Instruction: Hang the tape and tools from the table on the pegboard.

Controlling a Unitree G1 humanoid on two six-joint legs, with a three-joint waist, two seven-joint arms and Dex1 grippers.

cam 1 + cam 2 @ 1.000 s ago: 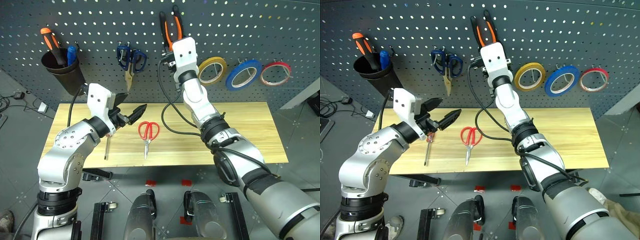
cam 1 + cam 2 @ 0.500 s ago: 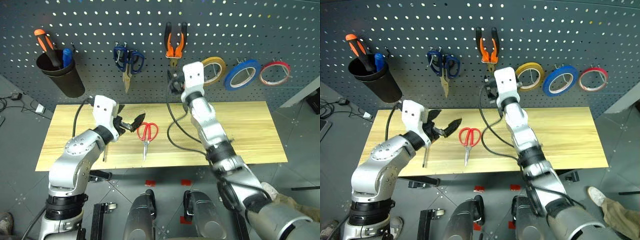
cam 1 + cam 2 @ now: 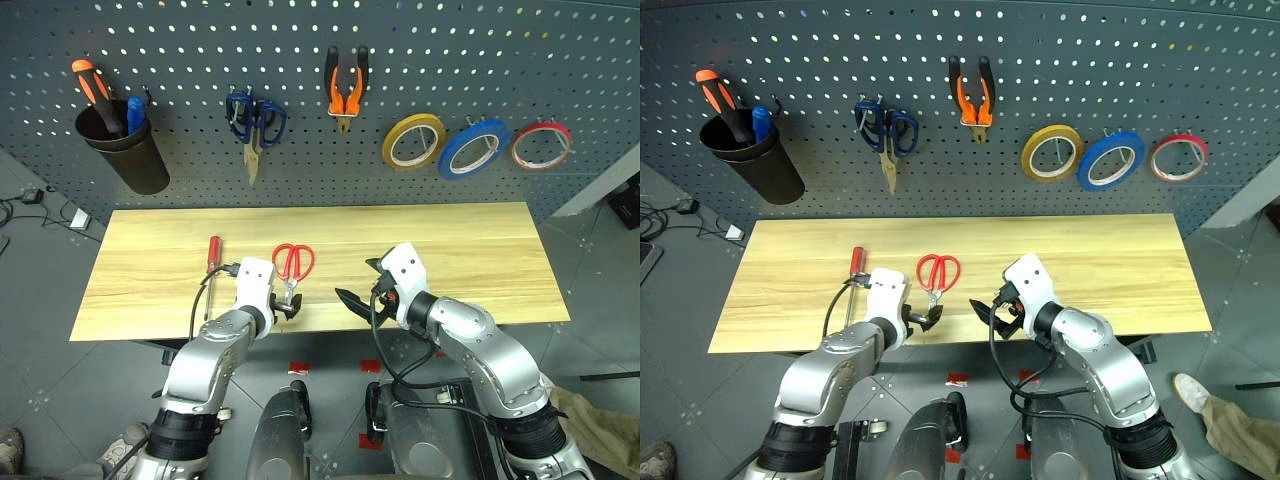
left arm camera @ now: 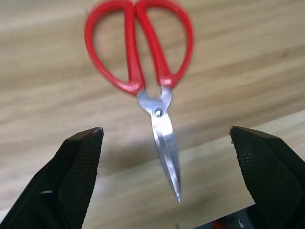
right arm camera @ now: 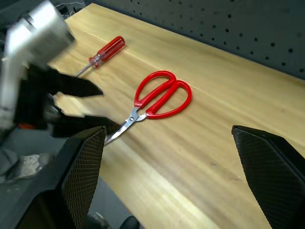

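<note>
The red-handled scissors (image 3: 292,265) lie flat on the table (image 3: 460,250), blades toward its front edge. The red-handled screwdriver (image 3: 212,254) lies to their left. On the pegboard (image 3: 570,60) hang the orange-handled pliers (image 3: 347,85) and the blue tape (image 3: 471,148). My left gripper (image 3: 285,305) is open and low at the front edge, with the scissors' blade tips (image 4: 167,162) between its spread fingers and nothing held. My right gripper (image 3: 360,284) is open and empty, just right of the scissors, pointing left toward them.
Blue-handled scissors (image 3: 255,115), a yellow roll (image 3: 413,140) and a red roll (image 3: 540,146) also hang on the pegboard. A black cup (image 3: 120,155) with an orange-and-black screwdriver hangs at the far left. The right half of the table is bare wood.
My right gripper came off the pliers, which stay hung on the pegboard, and dropped back to the table's front edge. My left gripper sank down to the scissors' tips.
</note>
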